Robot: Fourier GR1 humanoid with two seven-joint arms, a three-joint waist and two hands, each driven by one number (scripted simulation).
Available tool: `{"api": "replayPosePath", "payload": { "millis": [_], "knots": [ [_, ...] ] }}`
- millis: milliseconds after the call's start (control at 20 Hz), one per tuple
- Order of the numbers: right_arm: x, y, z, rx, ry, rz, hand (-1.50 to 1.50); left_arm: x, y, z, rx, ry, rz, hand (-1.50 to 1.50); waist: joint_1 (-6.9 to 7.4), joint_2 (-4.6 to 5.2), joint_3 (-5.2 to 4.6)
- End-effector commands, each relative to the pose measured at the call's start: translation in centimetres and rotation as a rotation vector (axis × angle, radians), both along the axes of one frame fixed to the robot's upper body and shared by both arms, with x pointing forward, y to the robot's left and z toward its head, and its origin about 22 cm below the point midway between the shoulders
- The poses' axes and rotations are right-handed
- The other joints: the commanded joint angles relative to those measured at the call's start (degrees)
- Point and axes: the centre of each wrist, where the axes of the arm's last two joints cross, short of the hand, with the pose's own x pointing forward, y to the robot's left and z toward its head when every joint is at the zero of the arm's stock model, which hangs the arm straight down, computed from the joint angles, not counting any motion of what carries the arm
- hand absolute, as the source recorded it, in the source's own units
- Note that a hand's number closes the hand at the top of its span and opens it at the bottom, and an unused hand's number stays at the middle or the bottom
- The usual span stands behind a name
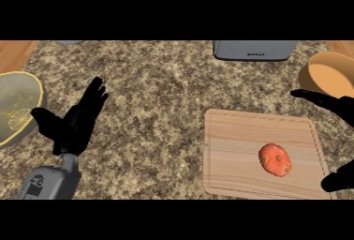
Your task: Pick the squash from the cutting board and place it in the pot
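Okay, head view, the only one. The squash [275, 159] is lying on the cutting board [232, 140], right of the board's middle and nearer its lower edge. Nothing is touching it. The board is sitting flat on the speckled counter [159, 84], at the view's lower right.

The right hand [337, 108] is coming in at the right edge and is partly cut off by the frame. One dark part is reaching over the board's upper right corner and another [339, 180] is showing by the lower right corner. Its fingers are spread wide and holding nothing, and the squash is lying between the two parts, apart from both.

The left hand [75, 123] is hanging over the counter at the left, with its fingers straight, pointing up the view and empty. Its grey forearm [48, 182] is entering from the lower left.

The pot [21, 86], yellow-rimmed, is sitting at the far left edge, just beside the left hand and well apart from the board.

A tan bowl [333, 75] is sitting at the upper right, just above the right hand. A grey appliance [254, 49] is sitting at the top edge.
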Motion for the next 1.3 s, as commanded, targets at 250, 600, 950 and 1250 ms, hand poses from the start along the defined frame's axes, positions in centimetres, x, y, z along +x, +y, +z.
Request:
{"api": "replayPosePath", "payload": {
  "millis": [250,600,950,1250],
  "knots": [
    [-0.2,-3.1,6.7,-0.344,-0.167,0.199,-1.50,-0.2,-0.4,1.5,0.002,0.002,0.001,0.00,0.30,0.08,-0.20],
    [-0.4,-3.9,7.2,-0.581,-0.169,0.181,-1.50,-0.9,-0.9,1.8,-0.004,0.000,0.003,0.00,-0.09,0.03,-0.36],
    [0.2,-4.2,5.8,-0.692,-0.170,0.166,-1.50,-2.4,0.4,1.1,0.024,0.021,0.000,0.00,-0.10,0.03,-0.43],
    [0.9,-1.3,0.7,-0.846,-0.182,0.178,-1.50,-1.6,-1.8,2.4,-0.001,0.026,0.009,0.00,-0.29,0.00,-0.42]
  ]
}}
